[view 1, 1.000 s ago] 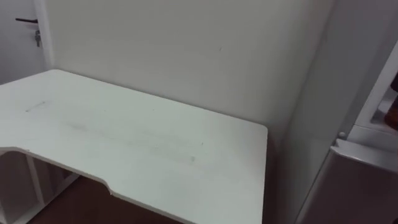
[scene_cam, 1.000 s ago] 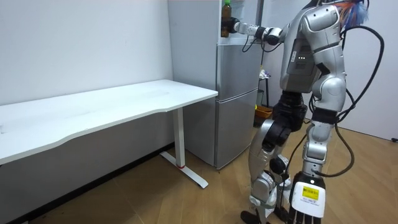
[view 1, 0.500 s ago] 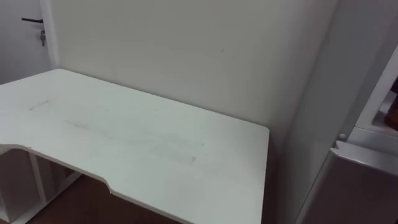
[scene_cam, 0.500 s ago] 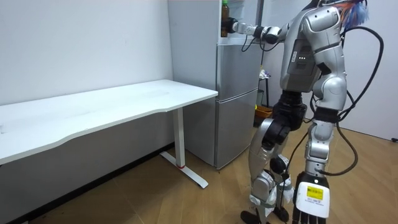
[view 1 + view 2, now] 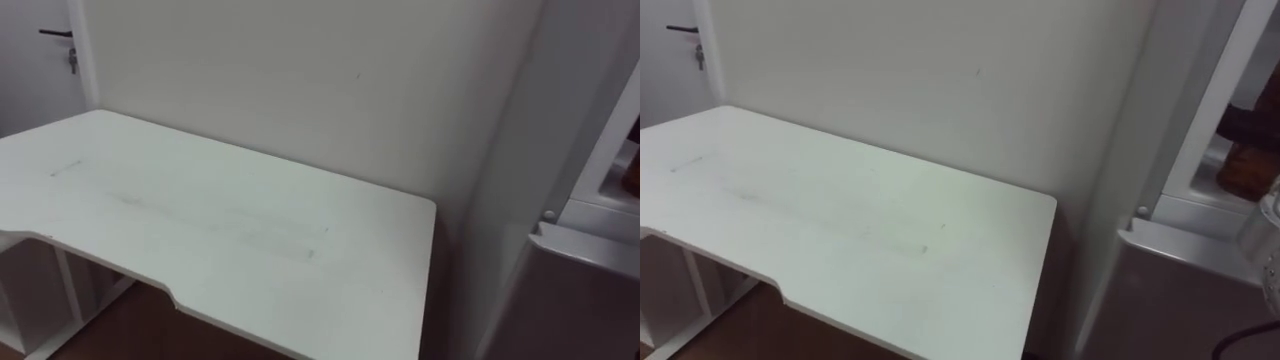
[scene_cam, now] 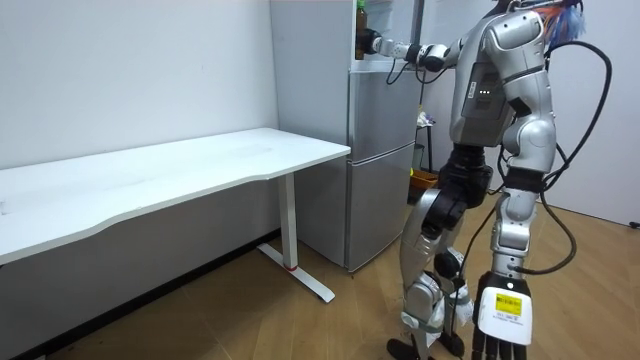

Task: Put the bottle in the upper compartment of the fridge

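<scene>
The robot stands on the brown wooden floor (image 6: 300,320), right in front of a tall grey metal fridge (image 6: 380,200). Its knees are a little bent. Its right arm reaches straight out to the top part of the fridge, which is open. The right hand (image 6: 369,42) is at the front edge of that top part. Its fingers look wrapped around the lower part of a tall bottle (image 6: 362,17) with a yellowish top and a dark bottom. The bottle stands upright at the mouth of the top part, just above the shut grey door (image 6: 382,105) below it. I cannot tell if the bottle rests on a shelf or is only held up. The left hand (image 6: 498,338) hangs low beside the robot's leg, near the floor. Its fingers are loose, point down and hold nothing. In the eye views, a long white table (image 5: 220,220) stands against a plain white wall (image 5: 300,80), and the end of the table is just beside the fridge. A dark door handle (image 5: 55,33) shows far off at the left. At the right edge, inside the open white frame of the fridge, there is a brown thing (image 5: 1245,165). I cannot tell if it is the bottle.
</scene>
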### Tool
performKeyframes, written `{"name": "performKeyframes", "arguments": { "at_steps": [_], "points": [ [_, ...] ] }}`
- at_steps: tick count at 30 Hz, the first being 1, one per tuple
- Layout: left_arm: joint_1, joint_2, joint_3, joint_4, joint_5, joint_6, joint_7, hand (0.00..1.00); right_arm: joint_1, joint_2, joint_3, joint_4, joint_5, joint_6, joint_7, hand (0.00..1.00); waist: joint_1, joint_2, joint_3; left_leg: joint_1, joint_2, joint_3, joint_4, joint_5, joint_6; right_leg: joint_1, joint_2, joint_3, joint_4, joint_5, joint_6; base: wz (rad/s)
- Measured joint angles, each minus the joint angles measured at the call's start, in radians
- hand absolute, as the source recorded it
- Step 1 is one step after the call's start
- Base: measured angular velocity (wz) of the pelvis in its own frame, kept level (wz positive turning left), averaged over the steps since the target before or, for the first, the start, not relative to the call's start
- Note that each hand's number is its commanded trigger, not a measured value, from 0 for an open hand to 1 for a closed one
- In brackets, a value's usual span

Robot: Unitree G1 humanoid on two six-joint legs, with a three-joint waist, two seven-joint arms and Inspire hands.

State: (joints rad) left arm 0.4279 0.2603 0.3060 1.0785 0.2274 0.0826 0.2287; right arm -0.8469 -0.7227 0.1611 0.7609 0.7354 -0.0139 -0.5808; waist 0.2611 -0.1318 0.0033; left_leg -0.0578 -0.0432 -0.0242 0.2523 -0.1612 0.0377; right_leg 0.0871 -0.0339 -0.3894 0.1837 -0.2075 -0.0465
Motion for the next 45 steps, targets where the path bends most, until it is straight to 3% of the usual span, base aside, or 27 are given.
{"name": "performKeyframes", "arguments": {
  "at_steps": [4, 13, 28, 45],
  "points": [
    [-0.006, 0.0, -0.016, -0.002, -0.001, -0.001, 0.0, 0.0, 0.0, 0.0, 0.015, 0.015, 0.0, -0.003, -0.001, 0.0, 0.003, 0.005, 0.0053, -0.001, 0.0, 0.0, 0.005, 0.0, 0.0, -0.003, 0.001, 0.003, -0.012, 0.0, 0.0, 0.01],
    [-0.009, 0.0, -0.017, -0.031, 0.0, -0.018, 0.005, 0.0, 0.0, 0.0, 0.015, 0.038, 0.005, -0.025, 0.003, 0.0, 0.005, 0.005, 0.0073, -0.006, 0.001, 0.006, 0.005, 0.0, 0.0, -0.001, 0.002, 0.001, -0.012, 0.003, -0.001, 0.0],
    [-0.02, 0.0, -0.017, -0.039, -0.001, -0.026, 0.019, 0.0, 0.001, 0.0, 0.015, 0.057, 0.004, -0.042, 0.054, 0.0, 0.011, -0.001, 0.0035, 0.005, 0.004, 0.019, 0.001, 0.0, 0.0, -0.001, 0.001, 0.006, -0.015, 0.003, -0.002, -0.01],
    [-0.022, -0.012, -0.018, -0.039, 0.0, -0.04, 0.024, 0.0, 0.002, 0.0, 0.014, 0.04, 0.004, -0.042, 0.109, 0.0, -0.041, -0.014, -0.0012, 0.025, 0.005, 0.037, -0.023, 0.001, -0.001, 0.019, 0.003, 0.007, -0.029, 0.006, 0.001, 0.0]
  ]
}}
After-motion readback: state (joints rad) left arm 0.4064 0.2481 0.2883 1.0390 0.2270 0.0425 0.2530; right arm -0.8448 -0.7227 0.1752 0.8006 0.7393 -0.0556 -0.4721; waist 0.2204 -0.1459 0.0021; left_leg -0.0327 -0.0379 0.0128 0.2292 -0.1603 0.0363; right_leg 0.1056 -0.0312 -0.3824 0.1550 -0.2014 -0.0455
